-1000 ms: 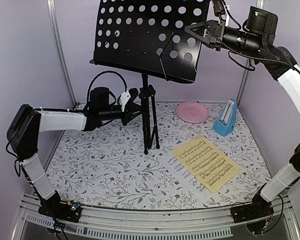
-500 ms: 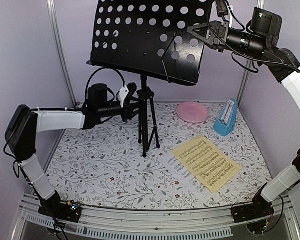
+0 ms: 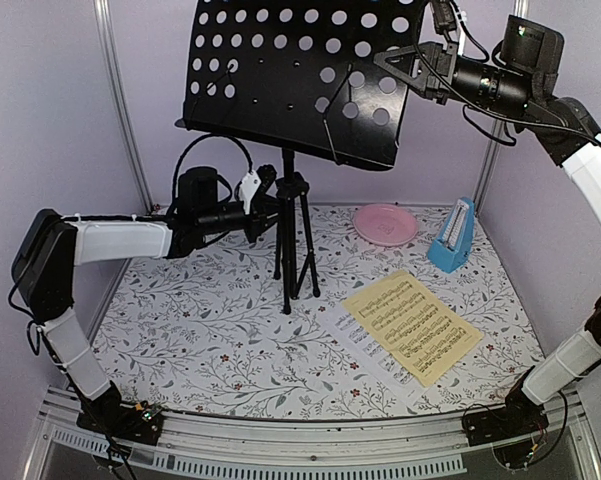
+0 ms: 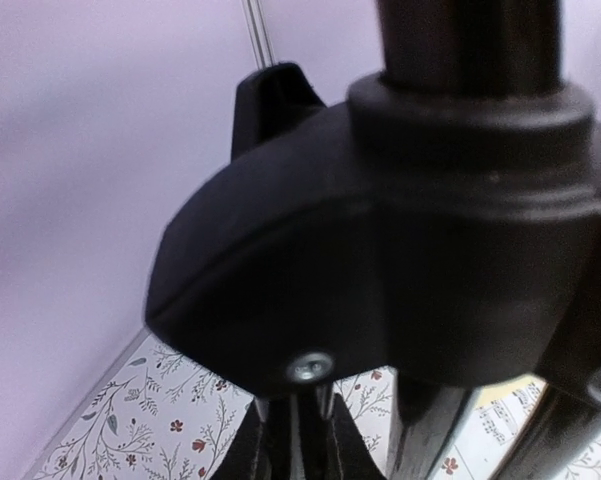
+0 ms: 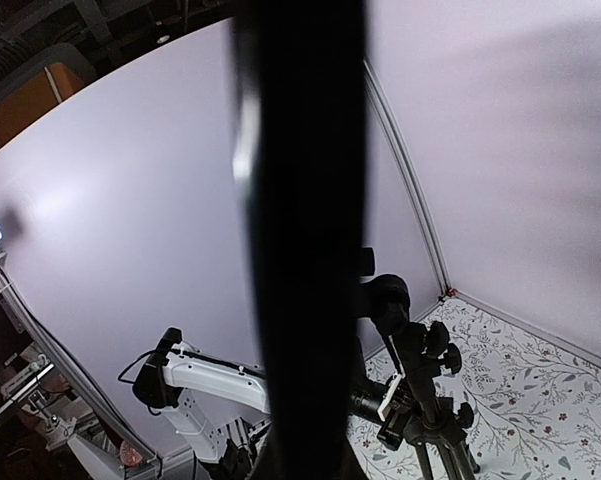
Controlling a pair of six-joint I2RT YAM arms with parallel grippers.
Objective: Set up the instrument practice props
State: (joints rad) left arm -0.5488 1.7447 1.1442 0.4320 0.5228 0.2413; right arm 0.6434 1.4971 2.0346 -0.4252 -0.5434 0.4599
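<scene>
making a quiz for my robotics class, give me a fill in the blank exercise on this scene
1. The sheet lying partly over the white sheet is pale ___.
2. The plate near the blue metronome is ___ in colour.
3. The right gripper is shut on the edge of the music stand, whose base is a ___.

Missing words: yellow; pink; tripod

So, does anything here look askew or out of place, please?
The stand's legs are barely spread, so it probably can't stand alone; the right gripper clamps its desk edge, the left gripper is at the hub. The sheets lie on the table, not the stand.
</scene>
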